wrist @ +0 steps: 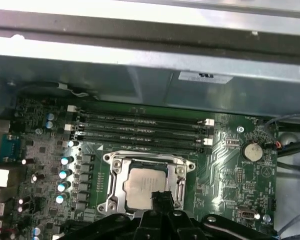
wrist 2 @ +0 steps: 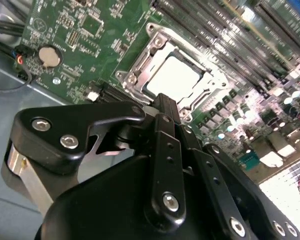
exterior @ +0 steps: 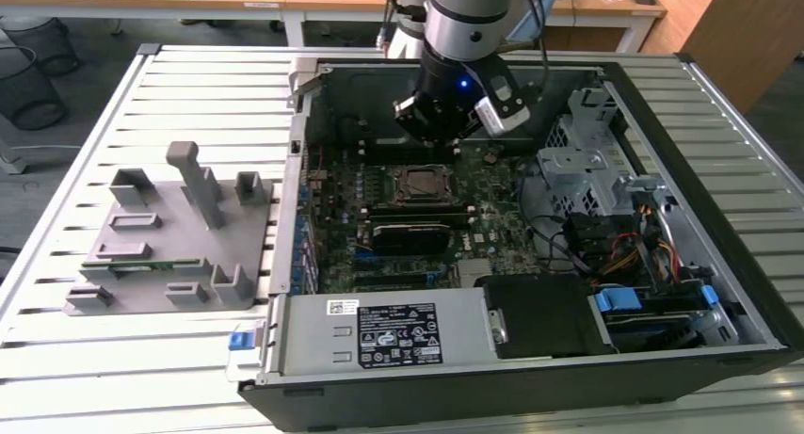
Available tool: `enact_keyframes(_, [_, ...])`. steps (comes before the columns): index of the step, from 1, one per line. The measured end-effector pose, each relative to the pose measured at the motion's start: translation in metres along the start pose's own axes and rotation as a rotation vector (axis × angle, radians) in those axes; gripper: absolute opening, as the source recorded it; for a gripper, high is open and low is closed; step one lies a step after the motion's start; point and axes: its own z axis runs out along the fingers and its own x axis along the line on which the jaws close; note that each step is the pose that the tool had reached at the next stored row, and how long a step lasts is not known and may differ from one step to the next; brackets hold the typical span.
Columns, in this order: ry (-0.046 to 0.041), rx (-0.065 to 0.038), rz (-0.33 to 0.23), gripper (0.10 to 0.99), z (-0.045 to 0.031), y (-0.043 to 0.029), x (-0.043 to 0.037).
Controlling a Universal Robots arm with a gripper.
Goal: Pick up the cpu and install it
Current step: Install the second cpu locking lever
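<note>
Your arm hangs over an open computer case [exterior: 528,377] that lies on a slatted metal tabletop [exterior: 188,86], taking up the half toward the exterior view's right edge. White stickers with dark print sit on the silver power-supply box [exterior: 377,332] at the case's near wall and on the metal wall seen in the first wrist view; none of the writing can be made out. Inside the case lies a green motherboard [exterior: 490,184], with a round coin battery [wrist: 251,150] and four long memory slots [wrist: 140,131] beside the socket frame [wrist: 149,186]. The cpu [wrist: 145,187], a small flat square with a pale, shiny silver-grey top, lies flat inside that metal-rimmed frame near the middle of the board; you see it in both wrist views, bright under the light [wrist 2: 176,80]. The black tool [exterior: 450,114] hovers just above the board near the case's far wall, a blue light glowing on the wrist. Its fingers [wrist 2: 166,107] appear drawn together at the tips with nothing between them. A grey plastic fixture [exterior: 169,241] stands near the tabletop's opposite edge, a thin green memory stick [exterior: 145,263] resting in it.
</note>
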Motion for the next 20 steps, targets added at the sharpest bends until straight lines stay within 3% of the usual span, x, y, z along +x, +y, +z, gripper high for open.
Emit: enact_keyframes(20, [0.0002, 0.000, 0.000, 0.106, 0.0006, -0.0083, 0.0006])
